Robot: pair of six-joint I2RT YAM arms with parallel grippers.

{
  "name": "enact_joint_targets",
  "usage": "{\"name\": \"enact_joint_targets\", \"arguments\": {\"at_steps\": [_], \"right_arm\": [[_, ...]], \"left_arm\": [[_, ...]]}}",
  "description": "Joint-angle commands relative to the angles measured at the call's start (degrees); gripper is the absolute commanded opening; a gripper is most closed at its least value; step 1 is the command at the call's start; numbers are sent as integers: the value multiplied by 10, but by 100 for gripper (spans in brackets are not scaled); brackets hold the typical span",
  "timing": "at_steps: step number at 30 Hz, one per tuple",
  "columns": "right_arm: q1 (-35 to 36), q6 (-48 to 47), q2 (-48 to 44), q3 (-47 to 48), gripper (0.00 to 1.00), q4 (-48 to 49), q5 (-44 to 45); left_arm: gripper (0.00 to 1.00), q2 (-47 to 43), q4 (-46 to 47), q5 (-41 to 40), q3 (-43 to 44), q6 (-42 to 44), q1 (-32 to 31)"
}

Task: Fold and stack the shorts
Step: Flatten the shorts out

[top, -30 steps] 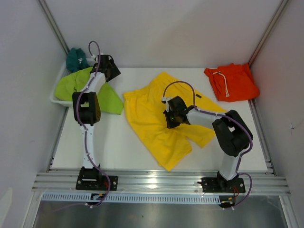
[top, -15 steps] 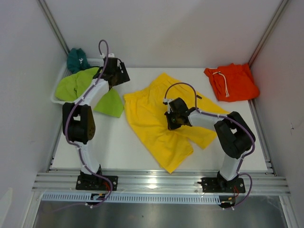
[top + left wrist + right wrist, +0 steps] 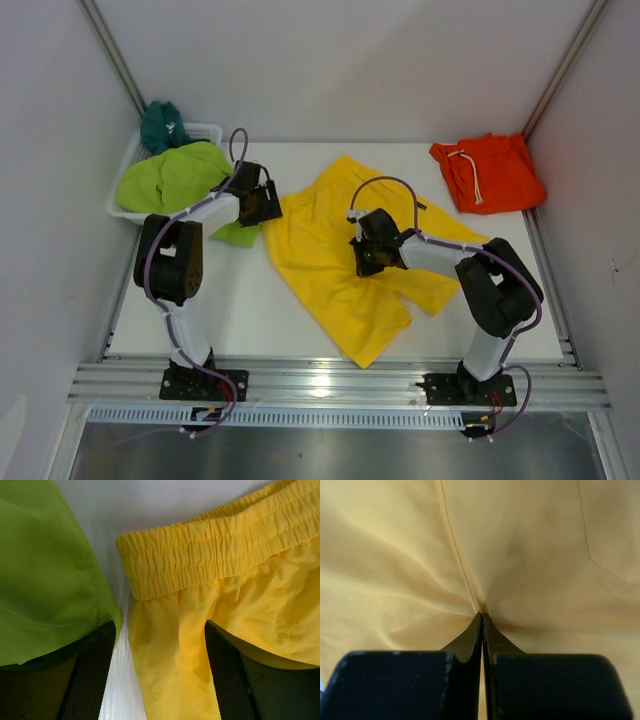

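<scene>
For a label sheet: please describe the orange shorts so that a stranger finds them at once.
Go to the far right corner of the white table. The orange shorts lie there in a compact heap, apart from the spread yellow shorts; only they show a white drawstring.

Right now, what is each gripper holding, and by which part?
Right gripper pinches the yellow shorts at a central seam; left gripper, open, holds nothing.

White basket (image 3: 207, 129) far left, on table (image 3: 240, 310) edge (white top). Metal rail (image 3: 340, 383) along near side; grey walls (image 3: 330, 60) around.
</scene>
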Motion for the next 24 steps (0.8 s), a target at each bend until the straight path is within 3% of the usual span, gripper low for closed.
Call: {"name": "enact_joint_targets", "arguments": {"at_steps": [1, 5, 11, 14, 17, 20, 24], "right_arm": [[-2, 6, -17, -23, 0, -19, 15], [-2, 11, -27, -36, 0, -19, 22], [-7, 16, -35, -47, 0, -30, 42], [-10, 16, -41, -49, 0, -31, 44], [-14, 15, -42, -44, 0, -35, 46], [-23, 10, -29, -22, 0, -43, 46], [-43, 0, 24, 35, 0, -61, 45]], "left_arm": [[74, 7, 40, 15, -5, -16, -4], [74, 16, 61, 21, -19, -33, -5], [64, 33, 103, 29, -38, -56, -5], [49, 59, 118, 28, -37, -64, -5], [19, 59, 138, 26, -48, -72, -5], [2, 45, 156, 18, -71, -78, -3], [0, 1, 177, 13, -107, -86, 7]]}}
